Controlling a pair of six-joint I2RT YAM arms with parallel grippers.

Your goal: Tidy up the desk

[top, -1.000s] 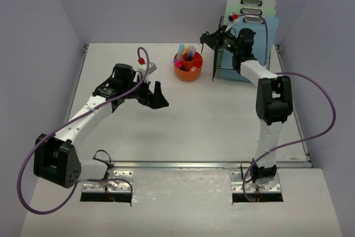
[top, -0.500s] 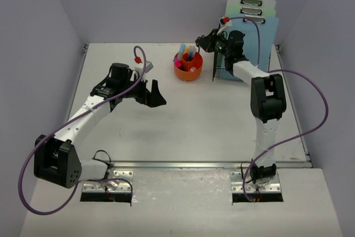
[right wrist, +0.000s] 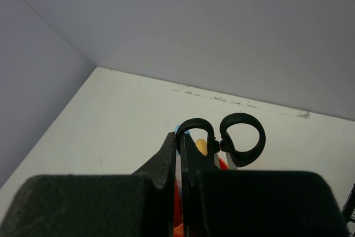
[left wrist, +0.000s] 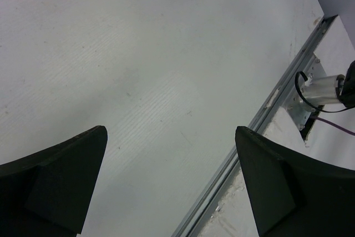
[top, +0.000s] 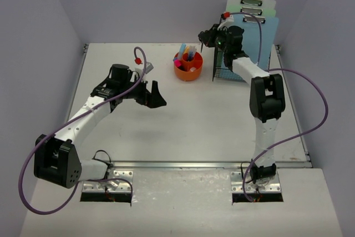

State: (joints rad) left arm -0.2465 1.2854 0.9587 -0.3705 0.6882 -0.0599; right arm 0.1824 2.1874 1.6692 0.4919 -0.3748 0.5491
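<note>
The desk is a white tabletop with a metal rail along its front edge. My right gripper is raised at the back, just right of and above an orange pen holder that holds several coloured pens. In the right wrist view the gripper is shut on one handle loop of black-handled scissors, and the orange holder shows just below them. My left gripper is open and empty above the left middle of the desk; in the left wrist view only bare desk lies between its fingers.
A black wire rack stands at the back right with pale blue and green clipboards upright in it, right behind my right arm. Lavender walls close in the desk. The right arm's base shows past the rail.
My right wrist has shifted a little to the left with the scissors and come down slightly. The left arm has barely moved.
</note>
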